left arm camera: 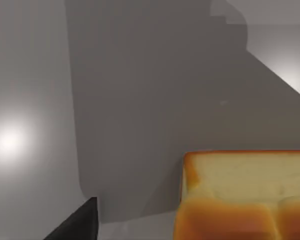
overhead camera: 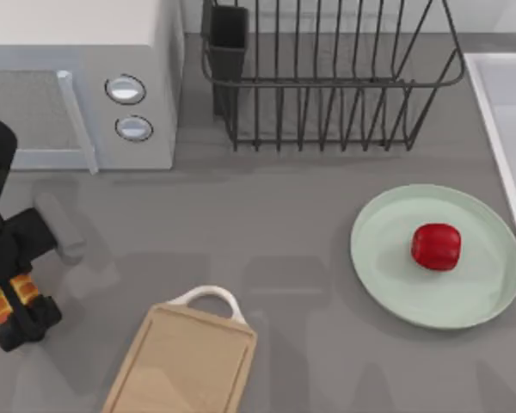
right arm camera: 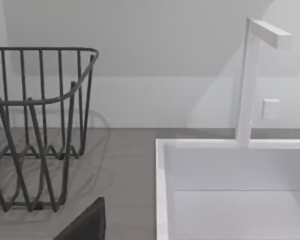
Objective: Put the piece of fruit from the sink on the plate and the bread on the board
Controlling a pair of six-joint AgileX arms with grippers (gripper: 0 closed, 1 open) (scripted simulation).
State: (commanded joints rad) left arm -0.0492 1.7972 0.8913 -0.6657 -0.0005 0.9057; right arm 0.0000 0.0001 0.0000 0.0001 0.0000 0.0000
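Grey table [overhead camera: 292, 258]: glossy red fruit [overhead camera: 435, 246] already on mint-green round plate [overhead camera: 464, 297], 3 o'clock. Left claw [overhead camera: 17, 320], 8 o'clock, fingers' state cannot tell; golden-orange bread block [left arm camera: 250, 197] just beside it. Next, likely: carry bread to light-wood board [overhead camera: 185, 366], 6 o'clock.

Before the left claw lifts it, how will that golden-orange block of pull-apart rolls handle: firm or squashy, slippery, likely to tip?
The golden-orange block of pull-apart rolls looks soft with pale spongy sides, so it probably dents under a hard squeeze. Its glazed top could be a little slick. Its squat shape suggests it won't roll or tip. The left claw is close over it.
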